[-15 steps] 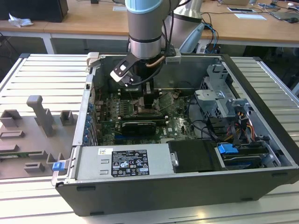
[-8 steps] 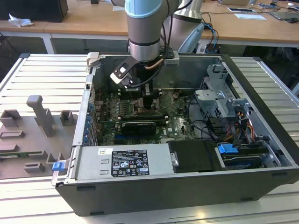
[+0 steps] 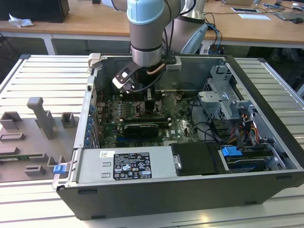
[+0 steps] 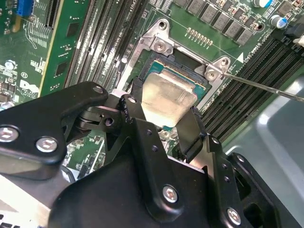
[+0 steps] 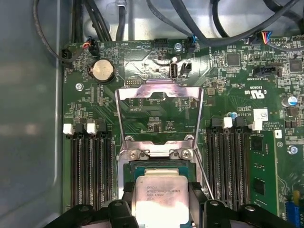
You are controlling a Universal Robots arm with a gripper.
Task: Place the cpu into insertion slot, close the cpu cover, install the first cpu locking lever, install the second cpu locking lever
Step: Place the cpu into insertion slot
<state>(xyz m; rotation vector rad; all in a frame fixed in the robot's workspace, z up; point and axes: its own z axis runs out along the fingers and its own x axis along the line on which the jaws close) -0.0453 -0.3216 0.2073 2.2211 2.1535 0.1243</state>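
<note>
In both wrist views my gripper (image 4: 164, 114) (image 5: 160, 202) is shut on the cpu (image 4: 167, 95) (image 5: 159, 194), a flat silver square held by two opposite edges between the black fingers (image 4: 190, 130). The cpu sits tilted just over the insertion slot (image 4: 166, 68) (image 5: 142, 167), whose silvery rim (image 4: 159, 45) lies in green board. The cpu cover (image 5: 159, 89) is swung open, lying back flat beyond the socket hinge. A thin wire locking lever (image 4: 266, 88) (image 5: 203, 168) stands free beside the socket. In the exterior view the gripper (image 3: 149, 102) reaches down into the open computer case (image 3: 190, 190).
Long black memory slots (image 5: 90, 166) (image 5: 228, 156) flank the socket on both sides. Cables (image 5: 199, 19) run along the case wall behind the board. A power supply (image 3: 126, 166) and drive cage (image 3: 228, 104) fill the case. Grey fixtures (image 3: 42, 118) stand on the table at the exterior view's left.
</note>
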